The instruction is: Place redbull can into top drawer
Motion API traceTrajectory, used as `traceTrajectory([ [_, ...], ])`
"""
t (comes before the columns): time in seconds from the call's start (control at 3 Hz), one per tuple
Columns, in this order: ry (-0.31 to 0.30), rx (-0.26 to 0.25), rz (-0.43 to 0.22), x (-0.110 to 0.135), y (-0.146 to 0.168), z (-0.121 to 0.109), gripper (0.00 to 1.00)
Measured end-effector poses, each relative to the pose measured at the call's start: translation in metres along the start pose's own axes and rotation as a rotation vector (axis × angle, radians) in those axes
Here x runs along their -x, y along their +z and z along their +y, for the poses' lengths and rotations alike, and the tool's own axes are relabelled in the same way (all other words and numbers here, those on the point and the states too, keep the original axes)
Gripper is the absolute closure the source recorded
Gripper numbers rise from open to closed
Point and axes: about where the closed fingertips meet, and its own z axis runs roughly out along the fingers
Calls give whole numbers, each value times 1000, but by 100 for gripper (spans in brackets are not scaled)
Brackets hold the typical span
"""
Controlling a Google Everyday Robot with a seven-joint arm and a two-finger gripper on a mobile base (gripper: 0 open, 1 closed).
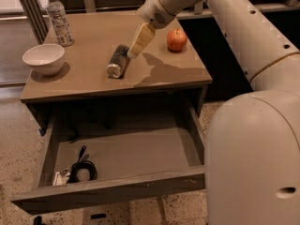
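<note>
The redbull can (118, 61) lies on its side on the table top (93, 81), silver top facing the front edge. My gripper (134, 50) hangs from the arm that reaches in from the upper right; its pale fingers point down and sit just right of the can's far end, well above the table. It holds nothing. The top drawer (117, 191) is pulled fully open below the table, its flat front panel nearest me.
A white bowl (43, 58) sits at the table's left. A clear water bottle (58, 18) stands at the back left. A red apple (176, 40) lies right of the gripper. A black cable and small items (77, 170) lie in the drawer's front left corner.
</note>
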Motion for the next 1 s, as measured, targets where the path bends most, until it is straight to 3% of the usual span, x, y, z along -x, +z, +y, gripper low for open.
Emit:
traceTrajectory([
  [0.33,29,15,-15,-5,15,0,0],
  [1.0,-27,78,-93,-4,44,10,0],
])
